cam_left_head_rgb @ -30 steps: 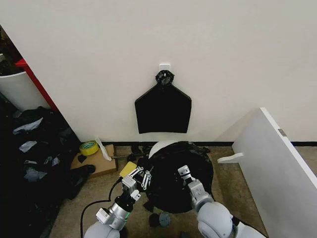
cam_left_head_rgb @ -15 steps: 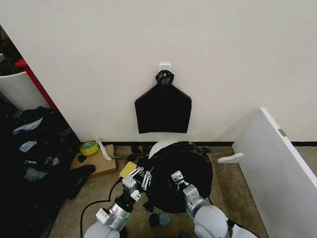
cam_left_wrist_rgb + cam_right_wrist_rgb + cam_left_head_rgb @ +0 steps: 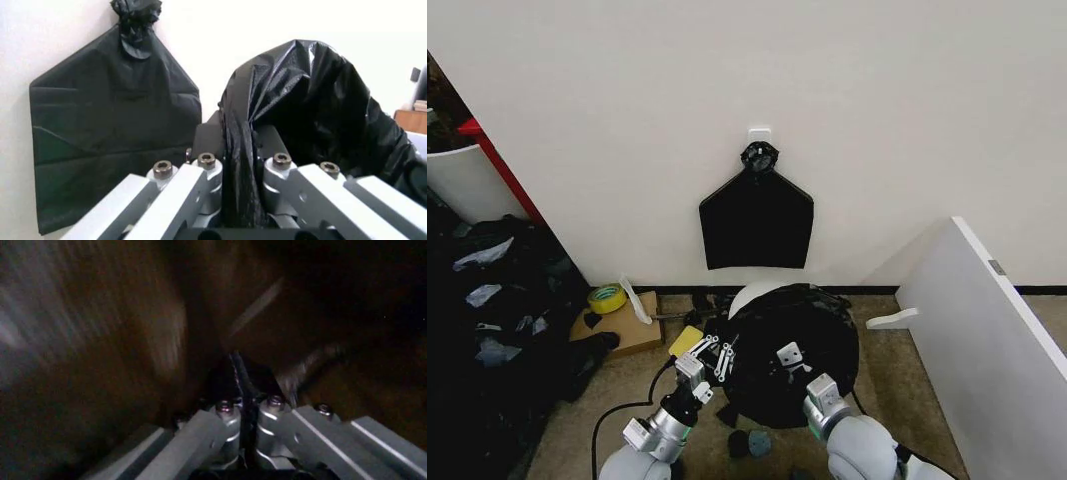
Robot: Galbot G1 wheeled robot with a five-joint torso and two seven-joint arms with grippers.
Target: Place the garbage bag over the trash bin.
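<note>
Left hand (image 3: 718,357) clamped on a gathered fold of the thin, glossy, crinkled black plastic garbage bag (image 3: 792,352) at its near-left edge. Bag lies draped over the round white plastic trash bin (image 3: 749,295) on the floor by the wall; only a far arc of the rolled rim is exposed. Right hand (image 3: 789,357) is inside the bag, fingers together, apparently pinching film; wrist view blurred.
</note>
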